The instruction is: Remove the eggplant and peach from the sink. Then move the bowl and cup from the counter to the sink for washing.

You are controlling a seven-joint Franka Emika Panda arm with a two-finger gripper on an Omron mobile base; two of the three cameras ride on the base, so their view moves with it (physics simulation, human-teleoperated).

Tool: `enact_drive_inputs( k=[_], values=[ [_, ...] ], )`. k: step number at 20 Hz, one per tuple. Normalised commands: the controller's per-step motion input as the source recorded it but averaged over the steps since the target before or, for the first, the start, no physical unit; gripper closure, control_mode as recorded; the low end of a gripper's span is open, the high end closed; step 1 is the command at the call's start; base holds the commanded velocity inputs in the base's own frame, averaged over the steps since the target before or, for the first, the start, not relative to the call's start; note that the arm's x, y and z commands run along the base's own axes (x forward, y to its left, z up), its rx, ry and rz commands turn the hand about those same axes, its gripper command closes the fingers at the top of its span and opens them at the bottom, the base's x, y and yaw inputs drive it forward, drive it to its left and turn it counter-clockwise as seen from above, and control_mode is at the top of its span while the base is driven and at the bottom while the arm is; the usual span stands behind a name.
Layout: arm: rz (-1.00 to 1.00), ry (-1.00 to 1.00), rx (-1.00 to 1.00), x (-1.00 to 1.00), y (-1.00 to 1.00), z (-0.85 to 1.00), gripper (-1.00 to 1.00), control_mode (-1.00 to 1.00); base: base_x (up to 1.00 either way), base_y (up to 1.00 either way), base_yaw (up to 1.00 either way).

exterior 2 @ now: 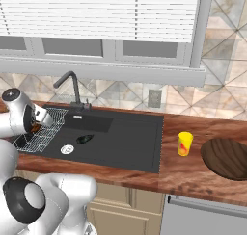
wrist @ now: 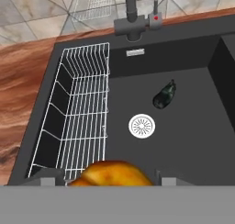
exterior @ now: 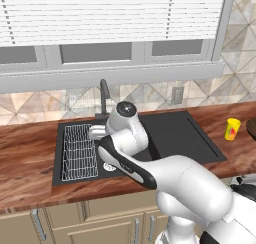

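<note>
Wide brown wood-grain bowl (exterior 2: 226, 158): cropped at the frame's right edge. Round orange-red peach (wrist: 112, 174): lower half cut off; grip indeterminate.

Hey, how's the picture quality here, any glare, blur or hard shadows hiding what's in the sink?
Hand view: flat, even light, no glare; the eggplant stays readable against the black sink, and the peach between the fingertips is cropped by the bottom edge. Right base view: sharp, soft shadows only; the eggplant is a small dark shape, low contrast. Left base view: the arm blocks much of the basin.

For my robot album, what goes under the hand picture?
Peach between gripper tips, eggplant still in sink.
</note>
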Motion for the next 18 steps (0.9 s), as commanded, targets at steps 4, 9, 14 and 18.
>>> enact_drive_inputs(
  k=[4,9,14,18],
  values=[
    [-0.02,0.00,0.02,0.00,0.31,0.05,1.00,-1.00,0.00,0.00,0.00],
    [-0.03,0.00,0.00,0.00,0.33,0.01,1.00,-1.00,0.00,0.00,0.00],
    [-0.04,0.00,0.00,0.00,0.36,0.00,1.00,-1.00,0.00,0.00,0.00],
    [-0.01,-0.02,0.00,0.03,0.38,0.00,1.00,-1.00,0.00,0.00,0.00]
  ],
)
